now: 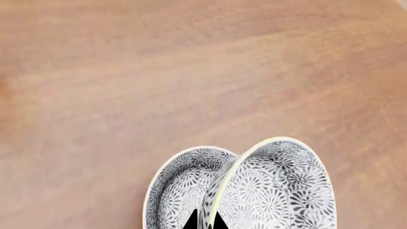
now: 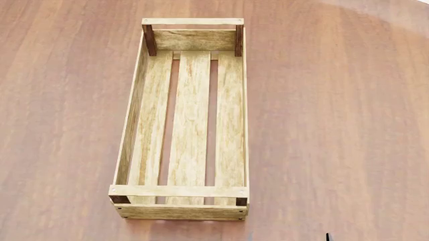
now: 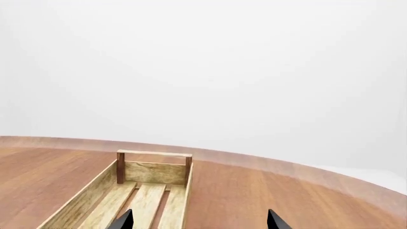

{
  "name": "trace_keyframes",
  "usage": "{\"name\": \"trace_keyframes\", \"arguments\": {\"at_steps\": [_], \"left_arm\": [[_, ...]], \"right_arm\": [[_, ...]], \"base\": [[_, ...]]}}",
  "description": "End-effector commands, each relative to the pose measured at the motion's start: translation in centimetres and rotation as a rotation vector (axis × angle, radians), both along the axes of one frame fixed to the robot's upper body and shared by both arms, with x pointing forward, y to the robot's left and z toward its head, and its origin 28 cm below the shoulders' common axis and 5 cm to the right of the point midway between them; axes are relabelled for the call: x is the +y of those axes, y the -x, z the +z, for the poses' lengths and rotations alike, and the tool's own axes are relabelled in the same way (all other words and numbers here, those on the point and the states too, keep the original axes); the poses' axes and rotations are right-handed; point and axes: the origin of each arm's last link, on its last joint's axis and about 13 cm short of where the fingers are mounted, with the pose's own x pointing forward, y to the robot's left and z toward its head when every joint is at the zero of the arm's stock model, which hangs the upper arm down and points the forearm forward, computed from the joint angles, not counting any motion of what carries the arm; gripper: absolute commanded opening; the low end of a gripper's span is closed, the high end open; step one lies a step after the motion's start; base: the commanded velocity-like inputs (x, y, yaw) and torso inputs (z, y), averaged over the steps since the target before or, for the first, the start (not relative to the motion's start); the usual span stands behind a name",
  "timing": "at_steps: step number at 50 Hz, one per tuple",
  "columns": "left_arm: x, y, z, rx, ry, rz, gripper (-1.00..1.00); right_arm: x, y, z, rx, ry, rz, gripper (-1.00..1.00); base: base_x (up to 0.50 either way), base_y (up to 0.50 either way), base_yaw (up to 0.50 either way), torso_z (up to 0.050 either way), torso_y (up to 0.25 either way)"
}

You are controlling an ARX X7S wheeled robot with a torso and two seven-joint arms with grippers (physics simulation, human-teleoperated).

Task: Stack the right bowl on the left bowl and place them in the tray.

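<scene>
Bowls, two of them with a grey flower pattern, filled the bottom of the left wrist picture: the right bowl was held tilted over the left bowl, its pale rim leaning across the other's hollow. The left gripper showed only as two dark tips at the bottom edge, drawn close together on either side of the upper bowl's rim, so it looked to be pinching that rim. Beyond the bowls lay nothing but brown table.

From the head camera the tray lay lengthwise in the middle of the frame, its three slats bare and no bowl in it. The bowls did not show in that view at all. At the bottom of the right wrist picture the right gripper stood with its tips wide apart and nothing between them, the tray's far end just ahead of it.

By my reckoning the stacking was not yet done, and bringing the right bowl over the left one was the step in hand. The next move would call for lowering the right bowl into the left one, then letting it settle. The tilt worried me: the upper bowl might slide or tip. Room was plentiful, since the tray was long and the table around it open.
</scene>
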Motion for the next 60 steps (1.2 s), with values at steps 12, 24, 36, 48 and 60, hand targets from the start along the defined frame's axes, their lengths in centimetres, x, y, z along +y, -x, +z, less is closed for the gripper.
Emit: {"name": "trace_keyframes", "arguments": {"at_steps": [12,24,36,48,60], "left_arm": [[0.9,-0.8,-0.3,-0.021,0.009,0.048,-1.00],[1.1,-1.1,-1.0,0.012,0.043,0.083,-1.00],[1.0,-1.3,-1.6,0.027,0.045,0.087,-1.00],[0.9,-1.2,-1.9,0.033,0.017,0.075,-1.00],[0.8,-1.2,-1.7,0.017,-0.049,0.055,1.00]], "right_arm": [[0.1,-0.2,0.1,-0.009,0.024,0.000,1.00],[0.0,-0.3,0.0,-0.007,0.028,-0.003,1.00],[0.0,-0.2,-0.1,-0.005,0.027,-0.008,1.00],[-0.1,-0.2,-0.2,0.000,0.028,-0.010,1.00],[-0.1,-0.2,-0.3,0.004,0.029,-0.011,1.00]], "base": [[0.00,0.00,0.00,0.000,0.000],[0.00,0.00,0.00,0.001,0.001],[0.00,0.00,0.00,0.000,0.000],[0.00,0.00,0.00,0.000,0.000],[0.00,0.00,0.00,0.000,0.001]]}}
